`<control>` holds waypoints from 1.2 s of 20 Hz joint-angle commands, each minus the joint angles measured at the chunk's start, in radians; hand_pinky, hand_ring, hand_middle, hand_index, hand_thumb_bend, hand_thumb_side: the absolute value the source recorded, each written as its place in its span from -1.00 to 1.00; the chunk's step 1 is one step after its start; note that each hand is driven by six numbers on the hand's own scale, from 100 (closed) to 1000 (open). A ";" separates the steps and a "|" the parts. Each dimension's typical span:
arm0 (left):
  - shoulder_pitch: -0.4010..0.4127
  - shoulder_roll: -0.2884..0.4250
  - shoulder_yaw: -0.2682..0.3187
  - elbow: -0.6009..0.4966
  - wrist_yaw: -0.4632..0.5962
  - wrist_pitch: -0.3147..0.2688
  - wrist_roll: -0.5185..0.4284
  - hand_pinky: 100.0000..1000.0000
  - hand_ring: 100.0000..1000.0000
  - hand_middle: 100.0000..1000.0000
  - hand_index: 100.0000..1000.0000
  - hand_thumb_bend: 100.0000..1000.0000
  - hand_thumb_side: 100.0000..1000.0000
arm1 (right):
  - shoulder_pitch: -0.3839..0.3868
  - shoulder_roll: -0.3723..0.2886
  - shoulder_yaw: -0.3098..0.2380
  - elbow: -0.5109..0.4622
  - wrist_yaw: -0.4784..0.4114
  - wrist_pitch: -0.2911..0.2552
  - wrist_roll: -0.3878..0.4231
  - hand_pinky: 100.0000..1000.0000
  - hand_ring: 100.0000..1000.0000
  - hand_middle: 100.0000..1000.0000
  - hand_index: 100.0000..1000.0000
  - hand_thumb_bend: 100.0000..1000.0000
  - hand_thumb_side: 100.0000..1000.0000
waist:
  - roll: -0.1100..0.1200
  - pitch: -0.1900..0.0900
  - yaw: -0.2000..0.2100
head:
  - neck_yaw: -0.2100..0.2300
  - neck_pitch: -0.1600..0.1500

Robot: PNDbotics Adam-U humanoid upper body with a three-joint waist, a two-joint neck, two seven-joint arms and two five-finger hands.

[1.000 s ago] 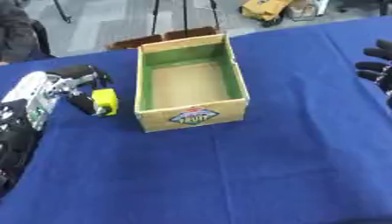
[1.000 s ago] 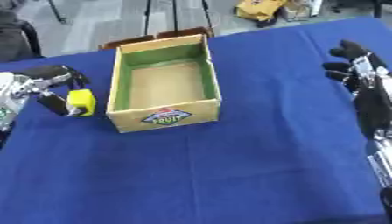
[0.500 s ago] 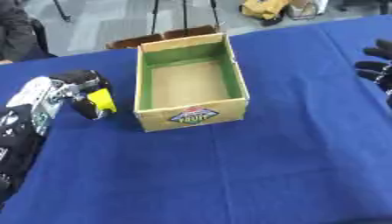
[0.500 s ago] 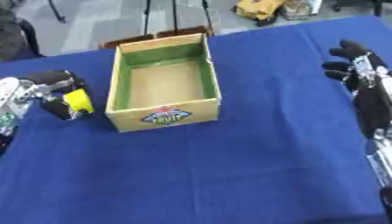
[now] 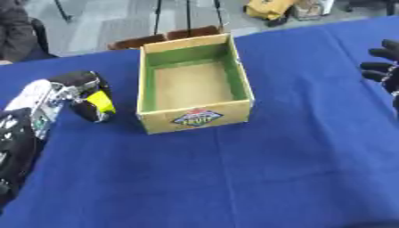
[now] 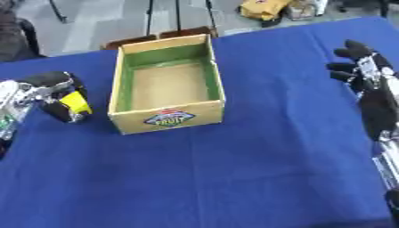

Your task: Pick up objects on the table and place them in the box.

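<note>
A cardboard box [image 5: 195, 116] with green inner walls and a fruit label on its front stands open and empty on the blue table. To its left my left hand [image 5: 74, 91] has its fingers curled round a small yellow object [image 5: 99, 102], held just beside the box's left wall. My right hand [image 6: 360, 71] hovers at the right edge, fingers relaxed and holding nothing, well apart from the box.
The blue tablecloth [image 5: 234, 178] covers the whole table. Beyond the far edge stand a brown chair back [image 5: 164, 38], stand legs and a yellow item on the grey floor [image 5: 273, 6]. A seated person shows at the far left [image 5: 15, 26].
My left hand with the yellow object has lowered slightly and turned a little; it stays left of the box. The right hand has barely moved.
</note>
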 commanded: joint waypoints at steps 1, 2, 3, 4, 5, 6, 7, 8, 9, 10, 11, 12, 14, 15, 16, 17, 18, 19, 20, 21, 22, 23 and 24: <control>-0.026 0.028 0.012 -0.044 0.047 0.002 0.000 -0.54 -0.58 -0.45 -0.07 -0.86 -0.74 | -0.008 -0.026 -0.007 -0.019 -0.001 -0.003 0.001 0.57 0.48 0.55 0.79 -0.84 0.55 | -0.006 -0.025 0.002 | -0.002 -0.006; -0.032 0.030 0.012 -0.057 0.063 0.002 -0.006 -0.55 -0.59 -0.46 -0.08 -0.86 -0.73 | -0.008 -0.026 -0.007 -0.019 -0.001 -0.003 0.001 0.57 0.48 0.55 0.79 -0.84 0.55 | -0.007 -0.026 0.003 | -0.002 -0.005; -0.037 0.031 0.010 -0.069 0.080 0.002 -0.013 -0.56 -0.60 -0.46 -0.09 -0.86 -0.72 | -0.008 -0.026 -0.007 -0.019 -0.002 -0.003 0.001 0.57 0.48 0.55 0.79 -0.84 0.55 | -0.007 -0.027 0.003 | -0.002 -0.005; -0.044 0.031 0.009 -0.083 0.097 0.002 -0.020 -0.56 -0.61 -0.47 -0.10 -0.86 -0.72 | -0.008 -0.026 -0.006 -0.019 -0.002 -0.003 0.001 0.57 0.48 0.55 0.79 -0.84 0.55 | -0.007 -0.029 0.003 | -0.002 -0.005; -0.051 0.032 0.007 -0.095 0.113 0.003 -0.026 -0.56 -0.61 -0.47 -0.10 -0.86 -0.72 | -0.007 -0.026 -0.006 -0.018 -0.002 -0.003 0.002 0.57 0.48 0.55 0.79 -0.84 0.55 | -0.008 -0.030 0.003 | -0.002 -0.006; -0.058 0.030 0.005 -0.107 0.126 0.005 -0.032 -0.56 -0.61 -0.47 -0.10 -0.87 -0.72 | -0.008 -0.026 -0.006 -0.018 -0.003 -0.003 0.002 0.57 0.48 0.55 0.79 -0.84 0.55 | -0.008 -0.032 0.002 | -0.002 -0.006; -0.066 0.029 0.003 -0.119 0.137 0.006 -0.036 -0.56 -0.61 -0.47 -0.10 -0.87 -0.72 | -0.008 -0.026 -0.005 -0.018 -0.003 -0.003 0.003 0.57 0.48 0.55 0.79 -0.84 0.55 | -0.009 -0.033 0.001 | -0.001 -0.006; -0.076 0.025 0.001 -0.130 0.148 0.006 -0.040 -0.56 -0.62 -0.48 -0.10 -0.87 -0.71 | -0.008 -0.026 -0.005 -0.018 -0.003 -0.003 0.003 0.57 0.48 0.55 0.79 -0.84 0.55 | -0.009 -0.035 -0.001 | 0.000 -0.007; -0.085 0.022 -0.001 -0.142 0.156 0.006 -0.043 -0.56 -0.62 -0.48 -0.11 -0.87 -0.71 | -0.008 -0.026 -0.004 -0.018 -0.003 -0.003 0.004 0.57 0.48 0.55 0.79 -0.84 0.55 | -0.010 -0.036 -0.003 | 0.001 -0.007; -0.095 0.017 -0.004 -0.153 0.161 0.006 -0.045 -0.57 -0.62 -0.48 -0.11 -0.87 -0.71 | -0.008 -0.026 -0.004 -0.018 -0.004 -0.003 0.004 0.57 0.48 0.55 0.79 -0.84 0.55 | -0.010 -0.037 -0.006 | 0.002 -0.008; -0.104 0.012 -0.006 -0.162 0.165 0.006 -0.047 -0.57 -0.62 -0.48 -0.11 -0.87 -0.71 | -0.007 -0.026 -0.003 -0.017 -0.004 -0.003 0.005 0.57 0.48 0.55 0.79 -0.84 0.55 | -0.010 -0.039 -0.008 | 0.003 -0.008; -0.113 0.005 -0.008 -0.169 0.168 0.006 -0.048 -0.56 -0.62 -0.48 -0.11 -0.87 -0.71 | -0.007 -0.026 -0.002 -0.016 -0.004 -0.002 0.005 0.57 0.48 0.55 0.79 -0.84 0.55 | -0.009 -0.040 -0.012 | 0.005 -0.007; -0.130 -0.014 -0.013 -0.179 0.171 0.003 -0.048 -0.56 -0.62 -0.48 -0.11 -0.87 -0.71 | -0.009 -0.026 0.000 -0.015 -0.005 -0.002 0.008 0.57 0.48 0.55 0.79 -0.84 0.55 | -0.006 -0.042 -0.020 | 0.010 -0.009; -0.137 -0.024 -0.016 -0.183 0.171 0.001 -0.048 -0.56 -0.62 -0.48 -0.11 -0.87 -0.71 | -0.010 -0.025 0.002 -0.015 -0.006 -0.002 0.009 0.57 0.48 0.55 0.79 -0.84 0.55 | -0.005 -0.042 -0.024 | 0.012 -0.011; -0.144 -0.035 -0.019 -0.186 0.170 -0.001 -0.047 -0.56 -0.62 -0.48 -0.11 -0.87 -0.71 | -0.012 -0.025 0.004 -0.016 -0.006 -0.001 0.011 0.57 0.48 0.55 0.79 -0.84 0.55 | -0.003 -0.042 -0.030 | 0.014 -0.013; -0.150 -0.046 -0.022 -0.188 0.169 -0.004 -0.047 -0.56 -0.62 -0.49 -0.11 -0.87 -0.71 | -0.014 -0.024 0.005 -0.016 -0.006 -0.001 0.013 0.57 0.48 0.55 0.79 -0.84 0.55 | -0.002 -0.042 -0.035 | 0.017 -0.016; -0.155 -0.057 -0.025 -0.189 0.168 -0.006 -0.046 -0.56 -0.63 -0.49 -0.12 -0.87 -0.71 | -0.015 -0.024 0.006 -0.016 -0.006 -0.001 0.014 0.57 0.48 0.55 0.79 -0.84 0.55 | 0.000 -0.041 -0.041 | 0.019 -0.018; -0.160 -0.070 -0.028 -0.190 0.166 -0.009 -0.044 -0.56 -0.63 -0.49 -0.12 -0.88 -0.70 | -0.017 -0.024 0.008 -0.016 -0.006 -0.001 0.015 0.57 0.48 0.55 0.79 -0.84 0.55 | 0.001 -0.040 -0.048 | 0.021 -0.020; -0.163 -0.083 -0.031 -0.189 0.164 -0.011 -0.043 -0.56 -0.63 -0.49 -0.12 -0.88 -0.70 | -0.019 -0.024 0.009 -0.016 -0.007 0.000 0.017 0.57 0.48 0.55 0.79 -0.84 0.55 | 0.003 -0.039 -0.055 | 0.024 -0.022; -0.166 -0.095 -0.034 -0.188 0.162 -0.014 -0.041 -0.56 -0.63 -0.49 -0.12 -0.88 -0.70 | -0.021 -0.023 0.010 -0.017 -0.007 0.000 0.018 0.57 0.48 0.55 0.79 -0.84 0.55 | 0.004 -0.038 -0.060 | 0.027 -0.024; -0.167 -0.106 -0.037 -0.187 0.159 -0.016 -0.040 -0.56 -0.63 -0.49 -0.12 -0.88 -0.70 | -0.023 -0.023 0.011 -0.017 -0.007 0.000 0.019 0.57 0.48 0.55 0.79 -0.84 0.55 | 0.006 -0.036 -0.065 | 0.030 -0.026; -0.168 -0.117 -0.041 -0.184 0.156 -0.019 -0.040 -0.56 -0.63 -0.49 -0.12 -0.88 -0.70 | -0.026 -0.022 0.013 -0.018 -0.007 0.001 0.021 0.57 0.48 0.55 0.79 -0.84 0.55 | 0.008 -0.034 -0.071 | 0.034 -0.028; -0.167 -0.126 -0.044 -0.180 0.153 -0.021 -0.040 -0.56 -0.63 -0.49 -0.12 -0.88 -0.70 | -0.028 -0.022 0.014 -0.018 -0.007 0.001 0.022 0.57 0.48 0.55 0.79 -0.84 0.55 | 0.010 -0.032 -0.076 | 0.037 -0.029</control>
